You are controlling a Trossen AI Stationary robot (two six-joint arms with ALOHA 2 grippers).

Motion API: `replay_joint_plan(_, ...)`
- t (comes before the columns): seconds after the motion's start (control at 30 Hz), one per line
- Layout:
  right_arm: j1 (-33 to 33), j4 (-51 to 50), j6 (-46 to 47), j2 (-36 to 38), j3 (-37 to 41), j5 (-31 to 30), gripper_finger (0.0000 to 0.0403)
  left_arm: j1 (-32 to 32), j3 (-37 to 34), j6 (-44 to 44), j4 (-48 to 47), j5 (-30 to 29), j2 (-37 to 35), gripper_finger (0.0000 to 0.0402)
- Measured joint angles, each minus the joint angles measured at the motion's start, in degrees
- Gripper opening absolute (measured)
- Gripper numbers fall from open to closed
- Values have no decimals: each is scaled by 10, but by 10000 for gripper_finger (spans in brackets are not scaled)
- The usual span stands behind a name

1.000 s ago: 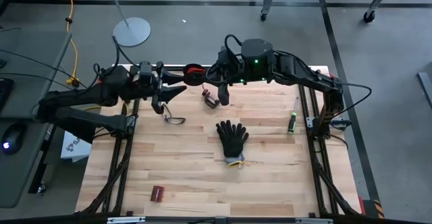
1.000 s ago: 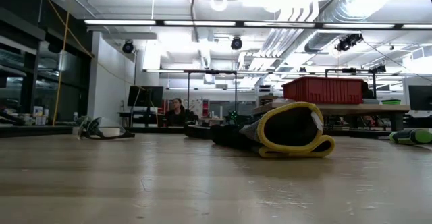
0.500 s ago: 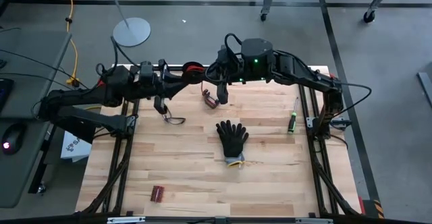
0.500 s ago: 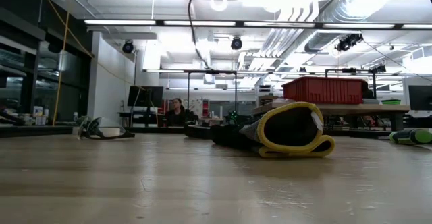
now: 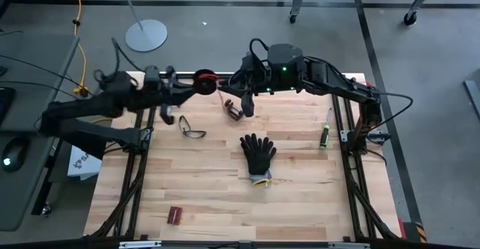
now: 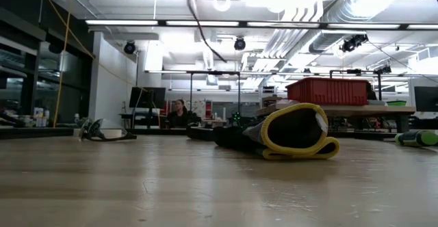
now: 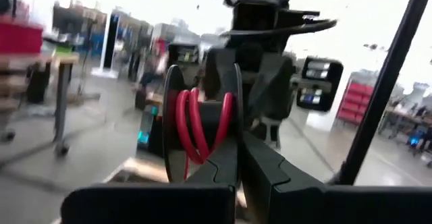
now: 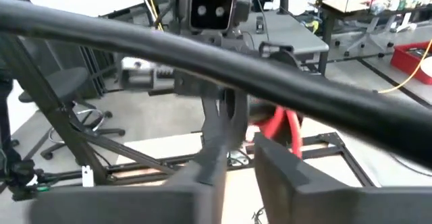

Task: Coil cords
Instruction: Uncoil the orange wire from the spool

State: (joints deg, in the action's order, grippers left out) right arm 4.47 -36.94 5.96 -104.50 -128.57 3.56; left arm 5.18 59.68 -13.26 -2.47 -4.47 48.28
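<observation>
A small black spool (image 5: pixel 204 78) wound with red cord (image 7: pixel 196 123) is held off the table at the far edge by my left gripper (image 5: pixel 191 84), which is shut on it. My right gripper (image 5: pixel 229 90) is just to the spool's right, pointing at it, with its fingers close together. In the right wrist view the red cord (image 8: pixel 280 126) runs up to its fingertips. Neither gripper shows in the low view. My left gripper pinches one black flange of the spool (image 7: pixel 235 133) between its two fingers, coming level from the table's left. The spool stands on edge, lifted clear of the table. My right gripper is opening to let go of the red cord (image 8: pixel 268 135) just off the spool, coming from the table's right; the exact place of contact is hidden by its own fingers.
Safety glasses (image 5: pixel 191 131), a small dark-red tool (image 5: pixel 234 110), a black glove with a yellow cuff (image 5: pixel 259 153), a green screwdriver (image 5: pixel 325 133) and a small red object (image 5: pixel 175 215) lie on the wooden table. The near right of the tabletop is bare.
My left gripper has drawn back toward the table's left edge and slightly toward the far edge, carrying the spool away from my right gripper. The spool stays lifted clear of the table.
</observation>
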Motion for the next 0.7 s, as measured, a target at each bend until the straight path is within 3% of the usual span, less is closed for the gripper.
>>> replay_joint_plan(0.1, 0, -9, -4, 0, 0, -4, 144, 2, 40, -25, -125, 9, -14, 1)
replay_joint_plan(0.23, 0, -25, -46, -4, 0, -5, 194, 2, 93, -68, -213, 88, -9, 1)
replay_joint_plan(0.4, -5, -22, -50, -19, 0, 14, 203, 2, 150, -119, -284, 238, 7, 1)
replay_joint_plan(0.6, -25, -23, -64, -24, 0, 160, 203, 7, 176, -232, -360, 371, 25, 1)
replay_joint_plan(0.7, -37, -36, -60, -23, 0, 175, 203, 13, 176, -314, -430, 423, 41, 0)
